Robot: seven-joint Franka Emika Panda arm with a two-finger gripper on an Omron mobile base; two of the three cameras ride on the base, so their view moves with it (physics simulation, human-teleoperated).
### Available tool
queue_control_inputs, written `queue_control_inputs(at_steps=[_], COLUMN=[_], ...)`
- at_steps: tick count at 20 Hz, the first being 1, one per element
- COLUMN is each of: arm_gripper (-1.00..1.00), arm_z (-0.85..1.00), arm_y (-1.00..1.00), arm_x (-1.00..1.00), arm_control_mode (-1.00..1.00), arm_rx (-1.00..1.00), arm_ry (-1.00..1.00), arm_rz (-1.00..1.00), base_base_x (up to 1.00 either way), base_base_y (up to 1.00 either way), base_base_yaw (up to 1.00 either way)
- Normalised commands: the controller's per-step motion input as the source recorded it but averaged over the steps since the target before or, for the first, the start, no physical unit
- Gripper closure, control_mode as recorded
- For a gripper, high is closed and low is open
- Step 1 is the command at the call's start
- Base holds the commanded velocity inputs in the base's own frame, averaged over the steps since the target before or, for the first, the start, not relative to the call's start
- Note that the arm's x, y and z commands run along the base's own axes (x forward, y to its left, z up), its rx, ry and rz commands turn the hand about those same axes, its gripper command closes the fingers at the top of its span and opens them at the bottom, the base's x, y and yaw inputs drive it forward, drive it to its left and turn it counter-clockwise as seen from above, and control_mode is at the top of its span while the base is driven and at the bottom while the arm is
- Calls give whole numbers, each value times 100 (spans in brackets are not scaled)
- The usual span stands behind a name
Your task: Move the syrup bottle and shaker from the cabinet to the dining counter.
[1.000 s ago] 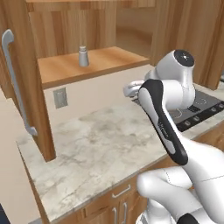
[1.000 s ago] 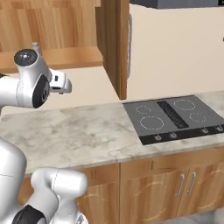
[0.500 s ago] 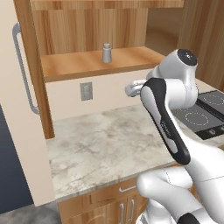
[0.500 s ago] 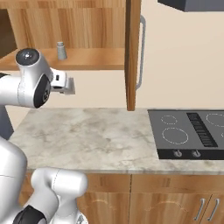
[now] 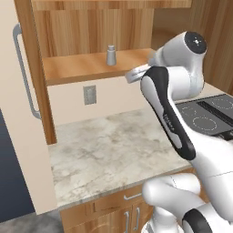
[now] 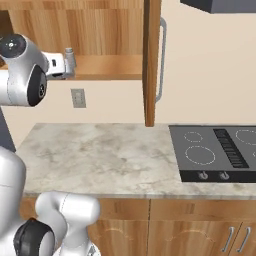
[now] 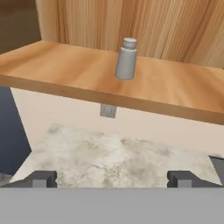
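Observation:
The shaker (image 7: 126,59), a small grey cylinder with a narrower cap, stands upright on the wood shelf of the open cabinet (image 7: 65,72). My gripper (image 7: 113,179) is open, its two dark fingertips (image 7: 41,178) wide apart with nothing between them. It points at the shelf from in front and slightly above, and is apart from the shaker. From the left base view the shaker (image 5: 110,54) is just left of my hand (image 5: 135,73). From the right base view the shaker (image 6: 70,57) is right beside my hand (image 6: 57,65). The syrup bottle and dining counter are out of view.
The cabinet's doors hang open: one at the left (image 5: 34,82), one at the right (image 6: 151,60) with a silver bar handle (image 6: 161,60). Below lies a marble worktop (image 5: 104,150) along the wall, with a wall outlet (image 5: 89,94) and a black cooktop (image 6: 220,150) to the right.
The views shifted with the base over the first half second, bringing the shelf and shaker toward centre. Since then my hand has risen to shelf height, still open.

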Motion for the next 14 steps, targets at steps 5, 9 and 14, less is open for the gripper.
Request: queue_control_inputs(at_steps=[5,9,14], arm_gripper=[-100,-100,-100], arm_z=[29,7,0], arm_y=[5,0,10], arm_x=[83,86,82], arm_control_mode=[-100,-100,-100], arm_rx=[-5,1,5], arm_ry=[0,0,0], arm_rz=[-1,0,0], base_base_x=[0,0,0], base_base_y=[0,0,0], base_base_yaw=[0,0,0])
